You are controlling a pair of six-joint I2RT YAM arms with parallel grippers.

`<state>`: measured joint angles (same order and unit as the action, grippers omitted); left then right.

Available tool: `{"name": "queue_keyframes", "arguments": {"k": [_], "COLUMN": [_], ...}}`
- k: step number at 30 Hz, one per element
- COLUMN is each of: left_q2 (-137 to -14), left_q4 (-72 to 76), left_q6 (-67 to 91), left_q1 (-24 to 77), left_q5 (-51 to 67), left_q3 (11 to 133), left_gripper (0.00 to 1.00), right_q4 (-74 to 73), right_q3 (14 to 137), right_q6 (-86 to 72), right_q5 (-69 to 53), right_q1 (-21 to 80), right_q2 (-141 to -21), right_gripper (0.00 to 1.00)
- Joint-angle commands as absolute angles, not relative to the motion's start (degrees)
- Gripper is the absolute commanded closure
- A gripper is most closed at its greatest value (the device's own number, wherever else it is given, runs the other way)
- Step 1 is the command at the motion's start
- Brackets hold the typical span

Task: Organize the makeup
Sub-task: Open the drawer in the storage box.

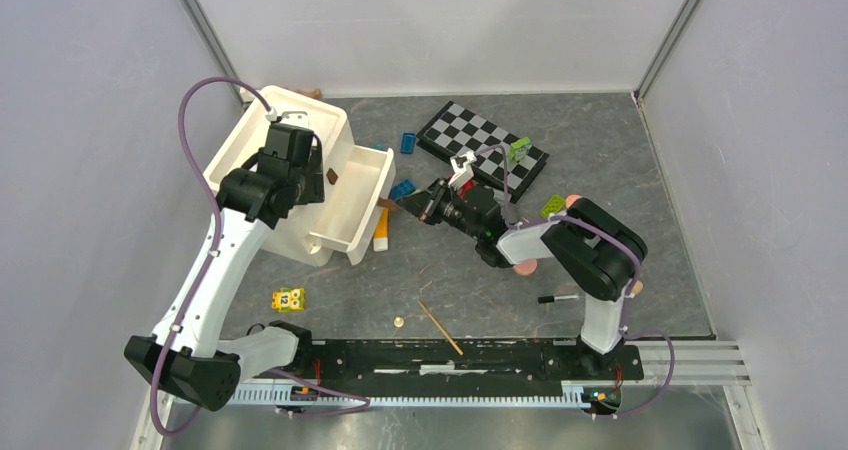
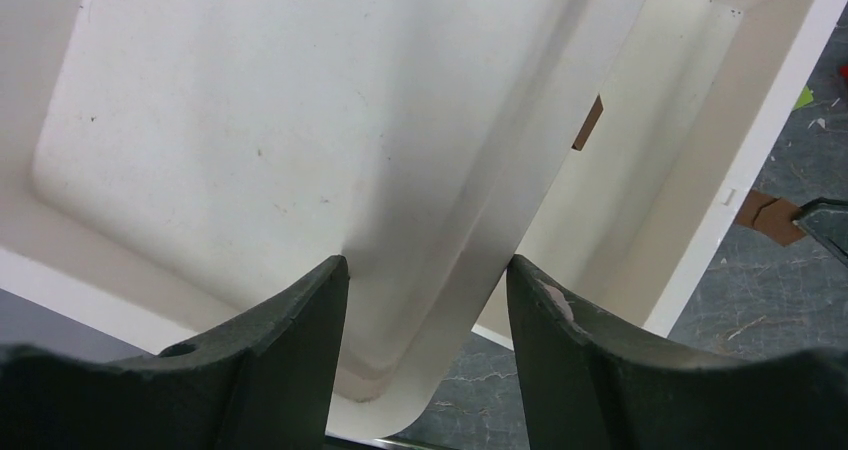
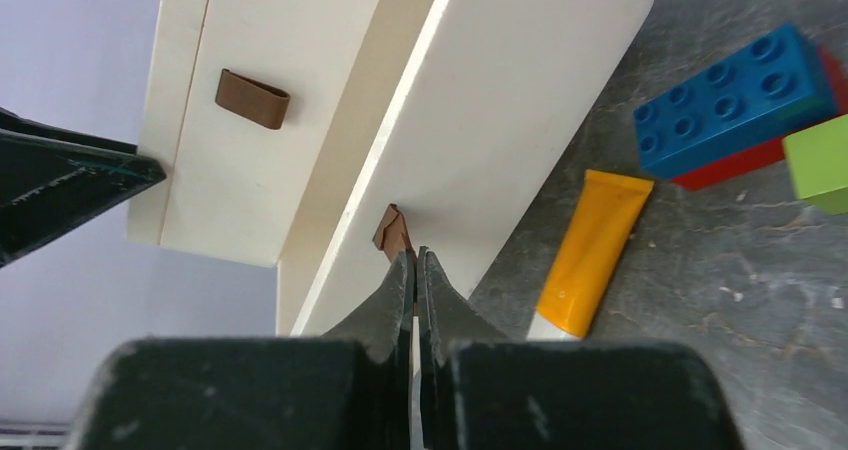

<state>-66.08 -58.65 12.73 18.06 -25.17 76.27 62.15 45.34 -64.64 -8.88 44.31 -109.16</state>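
Note:
An orange tube with a white cap (image 1: 381, 232) lies on the floor beside the pulled-out drawer (image 1: 355, 205) of a white organizer box (image 1: 290, 120); the right wrist view shows this tube (image 3: 590, 250) right of the drawer front. My right gripper (image 3: 416, 255) is shut on the drawer's brown pull tab (image 3: 392, 232). My left gripper (image 2: 428, 280) is open over the box, its fingers (image 2: 300, 350) astride a white wall. A thin black pencil (image 1: 557, 298) lies near the right arm's base. A pink disc (image 1: 525, 270) peeks out under the right arm.
A checkerboard (image 1: 482, 150) lies at the back with green bricks (image 1: 519, 149) near it. Blue bricks (image 1: 402, 189) sit by the drawer. A yellow toy (image 1: 288, 299), a wooden stick (image 1: 440, 327) and a small coin (image 1: 398, 322) lie near the front rail.

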Motion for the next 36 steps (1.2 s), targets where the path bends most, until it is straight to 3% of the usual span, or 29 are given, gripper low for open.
{"name": "queue_keyframes", "arguments": {"k": [1,22,27,31,36], "left_q2": [-67.45,-67.11,-67.79,-67.78,-67.37], "left_q4": [-62.60,-62.85,-62.67,-62.49,-62.41], "left_q6": [15.20,15.44,15.38,15.28,15.29], "left_q1": [16.70,16.52,16.51,16.50,16.53], "left_q5": [-30.37,-31.48,-30.20,-29.88,-30.01], "left_q3": [75.85,76.05,76.38,76.46,76.55], "left_gripper": [0.33,0.29,0.30,0.30,0.29], "right_q4": [51.77,41.87,38.42,35.86,28.08], "right_q3": [44.50,39.11,40.56,42.14,45.11], "right_q6": [-53.70,-48.79,-45.53,-43.05,-37.74], "right_q5": [-3.74,0.56,0.11,0.18,1.71], "right_q1": [43.15,41.11,41.13,41.10,40.88], "right_q2": [-102.72,-92.97,-92.47,-92.03,-89.89], "right_gripper": [1.00,1.00,0.90,0.87,0.71]}}
